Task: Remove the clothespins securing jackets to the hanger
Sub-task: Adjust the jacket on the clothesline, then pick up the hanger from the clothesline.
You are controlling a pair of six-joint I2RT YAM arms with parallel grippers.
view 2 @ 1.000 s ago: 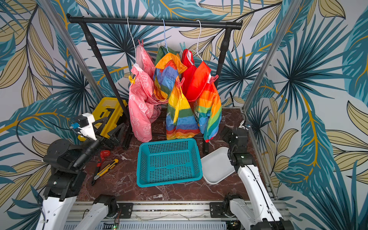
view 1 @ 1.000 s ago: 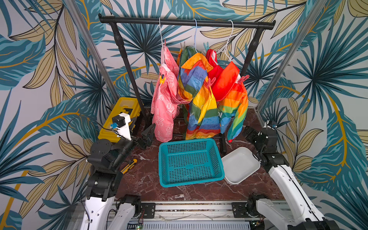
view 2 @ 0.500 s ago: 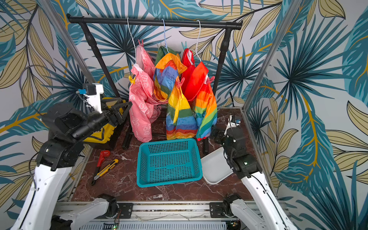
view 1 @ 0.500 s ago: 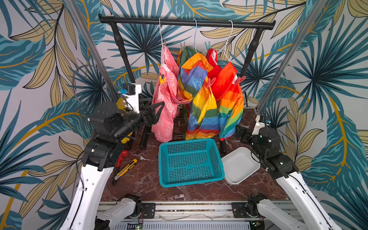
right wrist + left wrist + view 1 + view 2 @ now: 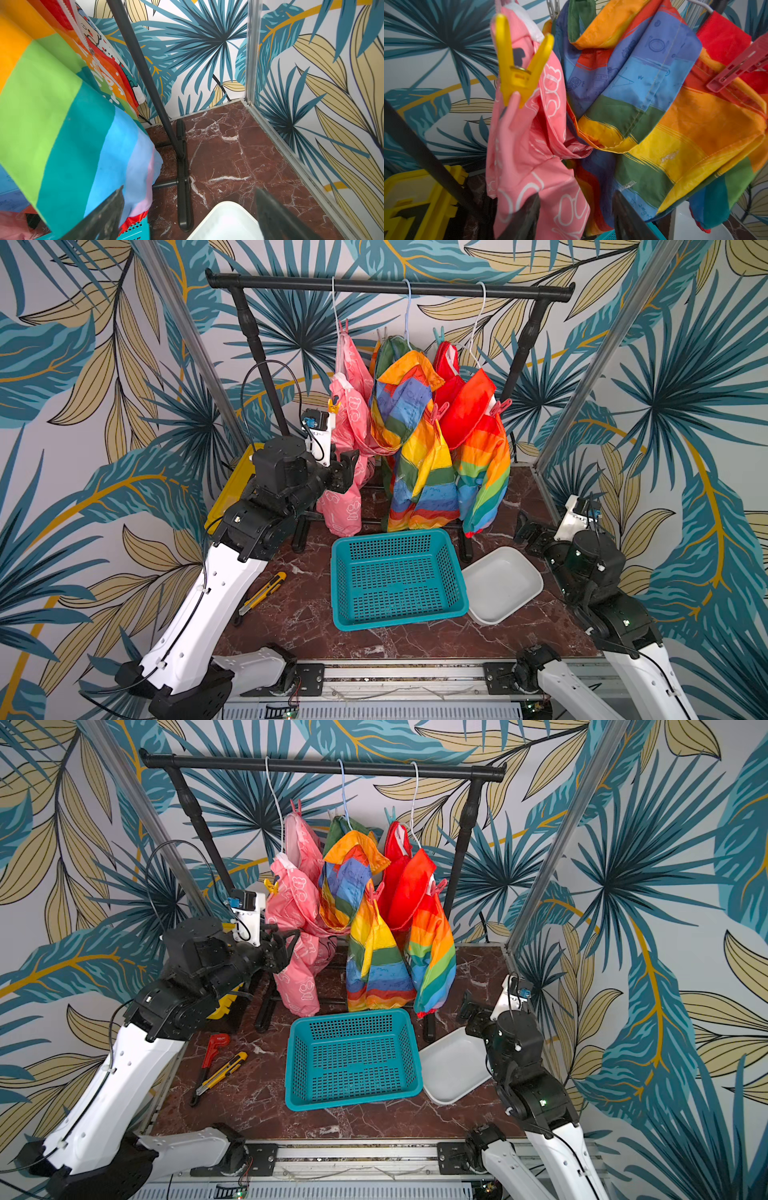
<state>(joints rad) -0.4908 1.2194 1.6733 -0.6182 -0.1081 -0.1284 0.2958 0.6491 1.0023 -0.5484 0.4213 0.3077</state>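
Left wrist view: only the tips of the left pincer show, dark and blurry, cut off by the edge. They stand partly apart. Pink cloth hangs right by one tip, and I cannot tell if it touches. Nothing is clearly held. Up above, a yellow clothespin bites the edge of the pink jacket. It is smooth plastic, shaped like a V, with a little metal ring in the middle. The jacket is thin and crinkly, with white bear outlines. Beside it hangs the rainbow jacket, shiny, with wide stripes. A pink clothespin further along is cut off at the side.

In both top views all three hang from a black rail. The red-hood jacket is on the right. A teal clothespin pokes up behind it, too small to see well. The left arm hides most of a yellow box.

Right wrist view shows the right pincer wide open and empty, with a cut-off white tray between its tips. A holey teal basket sits on the red marble tabletop.
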